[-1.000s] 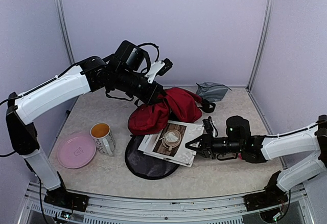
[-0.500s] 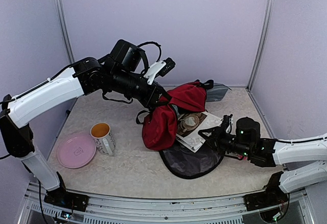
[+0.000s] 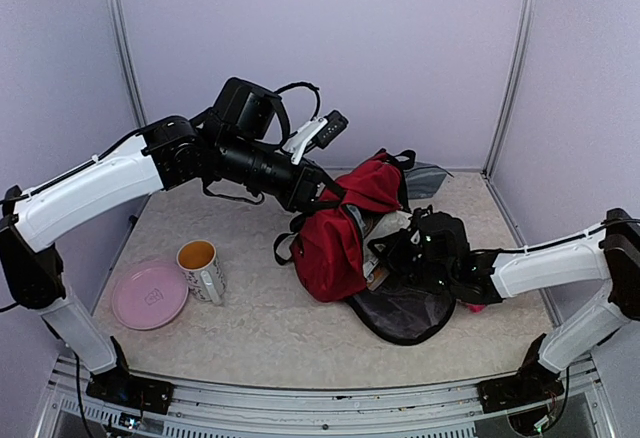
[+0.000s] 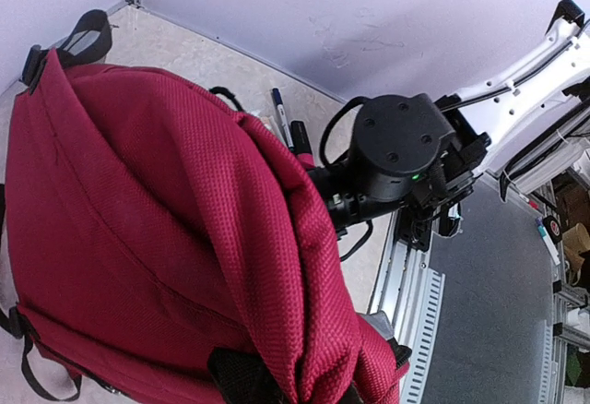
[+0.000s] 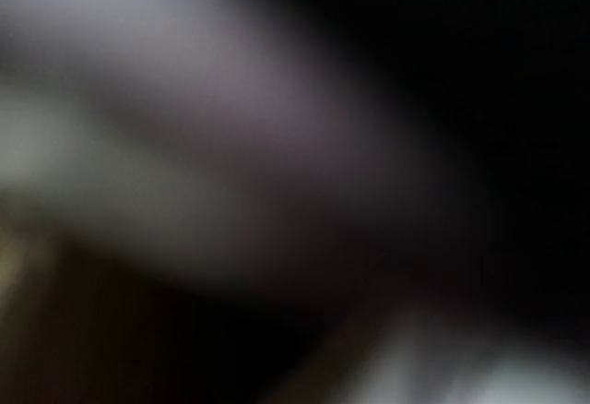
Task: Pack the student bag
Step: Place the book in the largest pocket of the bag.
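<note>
The student bag [image 3: 330, 243], a dark red fabric backpack with black straps, stands hoisted near the middle of the surface [image 3: 250, 333], its upper fabric bunched and clenched in the left end effector [image 3: 322, 195], which reaches in from the left on a white arm. From the right, the right end effector [image 3: 390, 254] is pressed against the bag's open side, where the pale edge of a flat item [image 3: 372, 250], seemingly a book, shows at the mouth; whether the jaws grip it cannot be told, as they are buried in black hardware and the right wrist camera gives only a dark blur. A dark, rounded fabric panel [image 3: 400, 310] lies flat on the surface in front of the bag, under the right arm. A grey pouch [image 3: 428, 178] sits just behind the bag by the back wall. Well apart on the left stand a mug [image 3: 203, 270] with an orange inside and printing too small to read, and beside it a pink plate [image 3: 150, 296] bearing a faint centre mark, also unreadable. The left wrist camera looks down over the bag's red weave [image 4: 138, 219] to two pens [image 4: 281, 116] lying beyond it and the round black wrist of the right arm [image 4: 396, 150]
</note>
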Robot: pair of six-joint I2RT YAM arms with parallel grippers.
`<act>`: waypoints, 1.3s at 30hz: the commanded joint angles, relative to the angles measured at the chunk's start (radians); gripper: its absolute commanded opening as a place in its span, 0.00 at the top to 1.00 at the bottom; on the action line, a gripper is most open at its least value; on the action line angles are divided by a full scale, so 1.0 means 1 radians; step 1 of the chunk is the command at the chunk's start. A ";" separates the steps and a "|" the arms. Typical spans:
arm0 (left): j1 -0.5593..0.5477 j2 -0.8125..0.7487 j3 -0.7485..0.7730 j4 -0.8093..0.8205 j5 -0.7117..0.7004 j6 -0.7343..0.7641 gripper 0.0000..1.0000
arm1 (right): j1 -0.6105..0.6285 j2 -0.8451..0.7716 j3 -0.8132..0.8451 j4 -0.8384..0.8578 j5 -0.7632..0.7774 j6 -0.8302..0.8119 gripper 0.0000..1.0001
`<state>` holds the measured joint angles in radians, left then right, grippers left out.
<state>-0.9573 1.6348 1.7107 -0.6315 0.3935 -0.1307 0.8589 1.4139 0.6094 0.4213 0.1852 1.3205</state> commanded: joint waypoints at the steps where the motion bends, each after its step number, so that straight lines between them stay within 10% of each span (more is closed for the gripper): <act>1: -0.016 -0.139 -0.022 0.160 0.109 -0.016 1.00 | -0.014 0.095 0.037 0.106 -0.032 -0.058 0.83; 12: 0.130 -0.126 -0.134 0.227 -0.013 -0.079 1.00 | 0.001 0.101 0.190 -0.298 -0.069 -0.236 0.14; 27: 0.187 -0.041 -0.129 0.195 -0.080 -0.032 1.00 | -0.015 -0.189 0.356 -0.740 -0.273 -0.593 0.07; 39: 0.221 0.000 -0.130 0.184 -0.105 -0.014 1.00 | -0.469 -0.061 0.560 -0.711 -0.388 -0.793 0.02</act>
<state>-0.7635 1.6180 1.5715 -0.4702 0.3355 -0.1665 0.4900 1.2316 1.0470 -0.3206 -0.1677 0.6437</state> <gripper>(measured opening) 0.043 0.960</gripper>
